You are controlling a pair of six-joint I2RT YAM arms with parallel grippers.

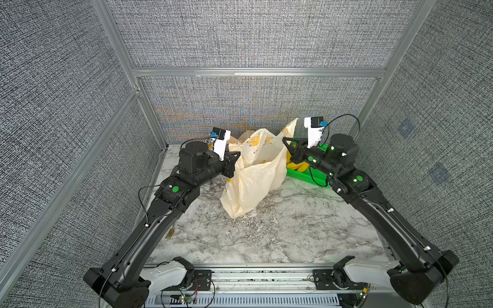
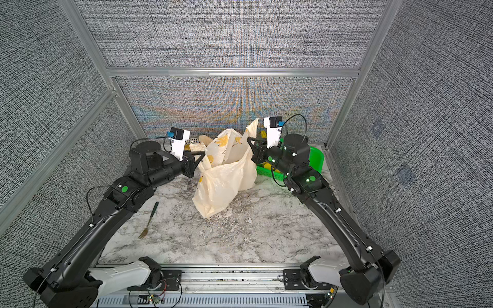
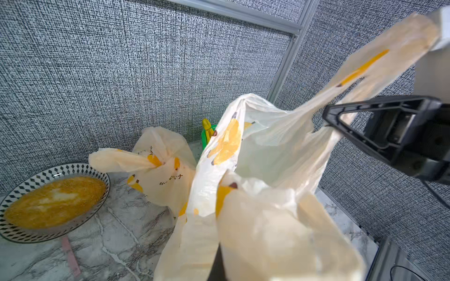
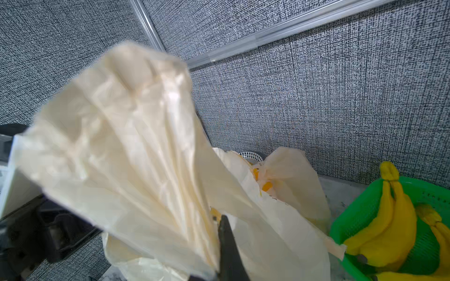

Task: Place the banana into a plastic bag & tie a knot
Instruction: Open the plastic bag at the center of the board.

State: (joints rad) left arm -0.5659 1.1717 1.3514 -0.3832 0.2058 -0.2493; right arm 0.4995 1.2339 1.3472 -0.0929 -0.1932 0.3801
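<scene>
- Bag [image 1: 253, 184]: thin cream plastic film, crinkled, half see-through, soft sheen, with yellow prints.
- Table [image 1: 280, 234]: marble-look top with grey veins, smooth, faintly glossy.
- Walls [image 1: 253, 34]: grey woven cloth, coarse and matt.
- Frame bars [image 1: 256, 72]: bare silvery metal, smooth, dull shine.
- Basket [image 4: 360, 206]: bright green plastic, perforated walls, slightly glossy.
- Bananas [image 4: 399, 219]: soft yellow plush cloth, matt.
- Plate [image 3: 31, 178]: glazed, glossy, with a black-and-white patterned rim.
- Fork [image 2: 149, 220]: brassy metal tines, dark smooth handle.
- Arms [image 1: 149, 229]: black casing, smooth and matt.
</scene>
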